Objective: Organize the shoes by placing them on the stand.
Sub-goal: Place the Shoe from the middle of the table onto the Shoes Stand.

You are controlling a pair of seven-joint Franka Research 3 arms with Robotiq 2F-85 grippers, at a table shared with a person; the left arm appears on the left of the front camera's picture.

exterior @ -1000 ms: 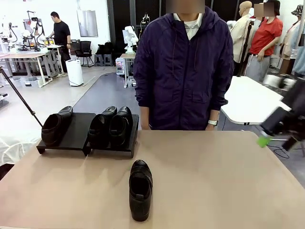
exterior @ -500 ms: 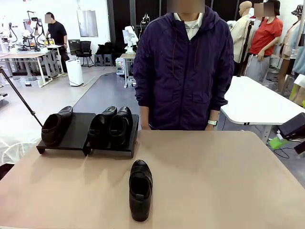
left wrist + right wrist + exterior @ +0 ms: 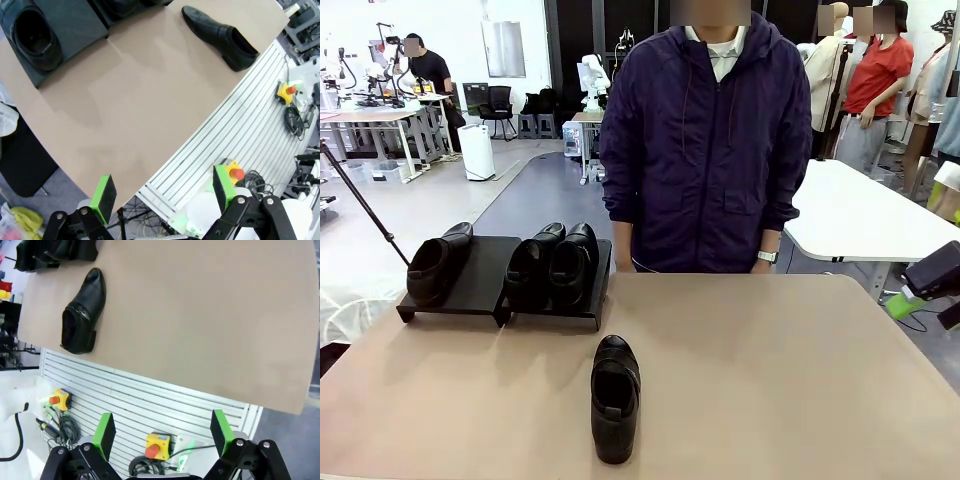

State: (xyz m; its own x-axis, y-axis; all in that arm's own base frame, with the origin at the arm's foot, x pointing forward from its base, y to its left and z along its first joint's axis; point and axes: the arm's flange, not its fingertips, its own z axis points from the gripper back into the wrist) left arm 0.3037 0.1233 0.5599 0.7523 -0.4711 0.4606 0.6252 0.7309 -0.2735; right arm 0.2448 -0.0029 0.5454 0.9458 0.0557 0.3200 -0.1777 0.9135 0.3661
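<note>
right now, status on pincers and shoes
Both pincers open, empty: left pincer, right pincer. Three shoes on stand. Fourth shoe loose on table. Path clear.

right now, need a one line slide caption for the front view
Three shoes sit on the stand, a fourth shoe waits on the table before a standing person.
</note>
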